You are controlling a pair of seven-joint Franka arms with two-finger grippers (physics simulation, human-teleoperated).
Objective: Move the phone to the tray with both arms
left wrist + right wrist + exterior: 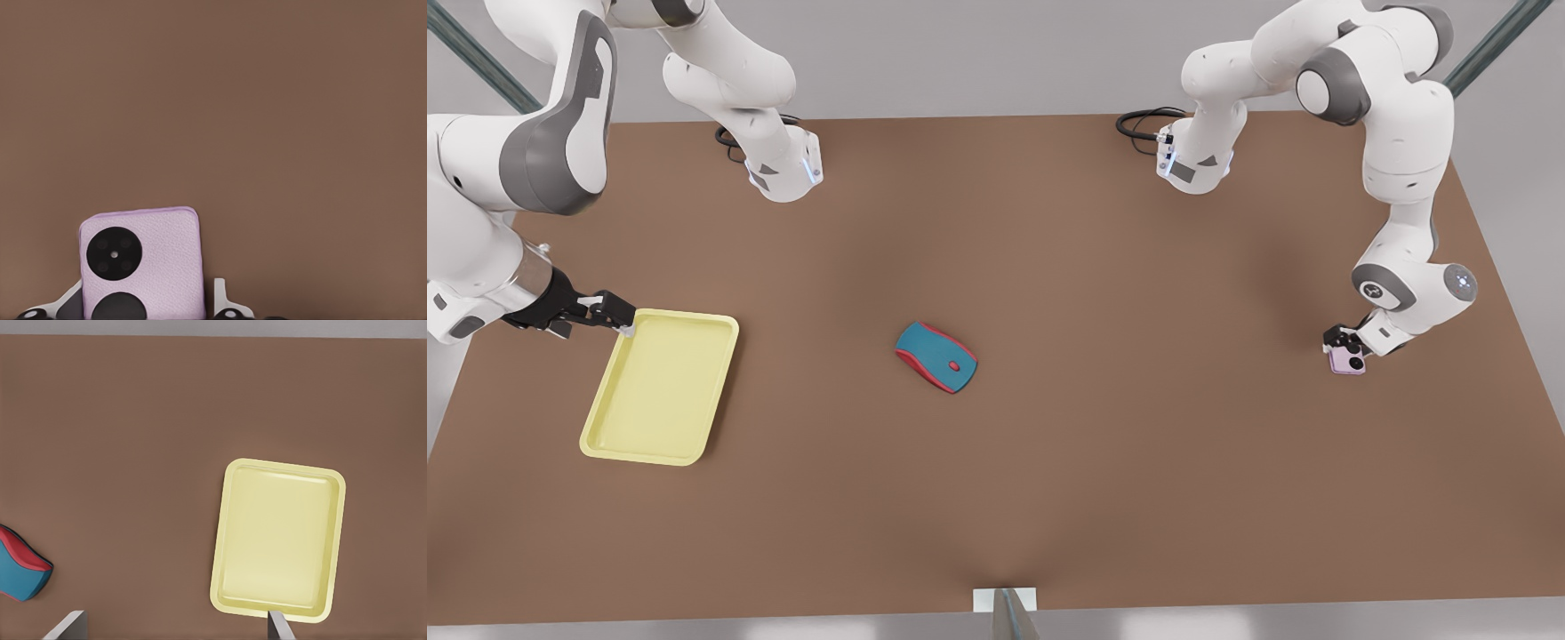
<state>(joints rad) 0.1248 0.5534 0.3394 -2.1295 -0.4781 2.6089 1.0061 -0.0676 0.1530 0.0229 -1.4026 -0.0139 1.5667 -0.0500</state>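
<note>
The phone had a matt, finely grained lilac back like leather, with glossy black lenses; the tray looked smooth pale-yellow plastic; the mouse semi-gloss plastic; the surface matt brown.

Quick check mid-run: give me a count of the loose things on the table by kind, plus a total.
Phone: 1, between the left gripper's jaws
Tray: 1, right gripper at its rim
Mouse: 1, between the two
Total: 3
</note>
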